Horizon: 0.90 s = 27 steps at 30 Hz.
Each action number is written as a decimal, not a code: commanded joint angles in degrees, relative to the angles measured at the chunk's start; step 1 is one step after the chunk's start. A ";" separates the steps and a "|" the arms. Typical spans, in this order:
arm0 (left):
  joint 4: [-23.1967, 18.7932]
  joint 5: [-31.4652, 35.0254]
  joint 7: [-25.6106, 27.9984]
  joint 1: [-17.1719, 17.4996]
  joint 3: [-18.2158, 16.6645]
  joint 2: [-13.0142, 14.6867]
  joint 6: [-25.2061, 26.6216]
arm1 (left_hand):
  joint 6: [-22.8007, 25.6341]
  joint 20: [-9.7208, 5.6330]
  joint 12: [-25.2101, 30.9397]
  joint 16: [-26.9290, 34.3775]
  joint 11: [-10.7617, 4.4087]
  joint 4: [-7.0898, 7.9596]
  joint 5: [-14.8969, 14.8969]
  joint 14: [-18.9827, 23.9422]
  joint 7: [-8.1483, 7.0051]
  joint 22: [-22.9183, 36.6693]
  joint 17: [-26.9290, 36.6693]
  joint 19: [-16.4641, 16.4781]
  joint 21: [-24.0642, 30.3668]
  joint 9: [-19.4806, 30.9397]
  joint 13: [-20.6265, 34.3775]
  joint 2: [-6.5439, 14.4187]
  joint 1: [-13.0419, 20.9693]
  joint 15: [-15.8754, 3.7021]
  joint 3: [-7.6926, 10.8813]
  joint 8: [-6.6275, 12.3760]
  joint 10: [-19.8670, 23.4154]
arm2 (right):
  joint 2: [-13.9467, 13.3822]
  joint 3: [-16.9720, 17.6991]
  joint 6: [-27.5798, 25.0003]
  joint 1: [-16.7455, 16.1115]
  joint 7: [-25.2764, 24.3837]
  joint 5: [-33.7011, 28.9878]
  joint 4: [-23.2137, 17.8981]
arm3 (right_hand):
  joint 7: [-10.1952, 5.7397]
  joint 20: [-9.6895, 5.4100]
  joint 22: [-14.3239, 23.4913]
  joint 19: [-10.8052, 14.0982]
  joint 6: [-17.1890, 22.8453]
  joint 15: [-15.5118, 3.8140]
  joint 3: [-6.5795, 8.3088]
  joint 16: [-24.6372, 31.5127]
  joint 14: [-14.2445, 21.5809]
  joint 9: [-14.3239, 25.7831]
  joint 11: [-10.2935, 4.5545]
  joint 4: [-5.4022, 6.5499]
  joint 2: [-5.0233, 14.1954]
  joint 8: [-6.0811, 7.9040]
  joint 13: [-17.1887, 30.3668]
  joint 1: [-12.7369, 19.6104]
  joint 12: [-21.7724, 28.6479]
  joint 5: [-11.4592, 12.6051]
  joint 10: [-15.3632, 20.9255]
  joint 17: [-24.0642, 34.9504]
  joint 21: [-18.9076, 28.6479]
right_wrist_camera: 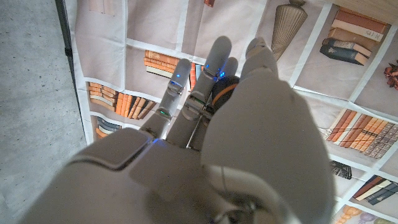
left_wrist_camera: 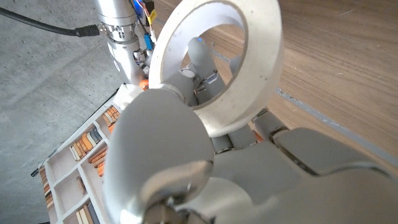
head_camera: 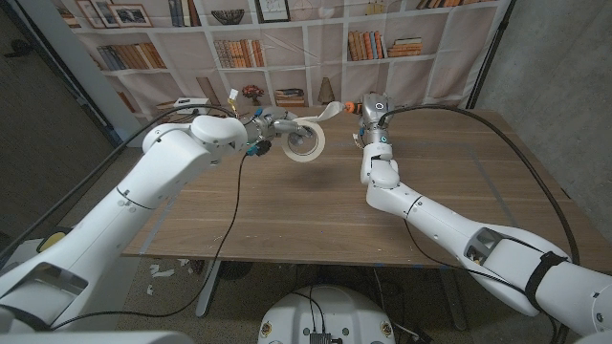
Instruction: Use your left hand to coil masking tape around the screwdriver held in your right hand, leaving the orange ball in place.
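While the masking tape roll (head_camera: 304,141) is being gripped above the far side of the wooden table (head_camera: 316,210) by the left hand (head_camera: 271,126), a loose strip is being stretched toward the right hand (head_camera: 361,110). The screwdriver (right_wrist_camera: 222,90), with its orange and black handle, is being clasped in the right hand's curled fingers (right_wrist_camera: 214,68).

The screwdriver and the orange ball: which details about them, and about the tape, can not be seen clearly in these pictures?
- Screwdriver: right wrist view shows a dark and orange piece; the right hand covers the rest.
- Orange ball: in the head view, not identifiable on the table; too small or hidden.
- Masking tape: a strip runs toward the right hand; too small to tell if it is stuck.
- Left hand: its own bulk hides the grip on the roll.
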 commanded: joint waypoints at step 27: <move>-1.53 19.26 10.95 -4.75 10.00 3.27 4.01 | 0.44 -0.12 -0.92 -1.61 -0.12 0.12 0.64 1.79 -0.36 0.13 -0.26 0.05 -0.43 -0.62 -0.80 -0.15 0.56 -0.17 -0.83 -1.16 0.09 | -10.18 -6.59 -13.02 -1.75 36.19 -30.61 -15.99 | 0.15 -8.48 0.17 -0.61 0.71 -0.94 -1.14 -1.07 0.63 0.00 -0.21 0.06 9.62 0.34 -0.53 9.94 -1.15 0.25 0.20 -0.54 1.17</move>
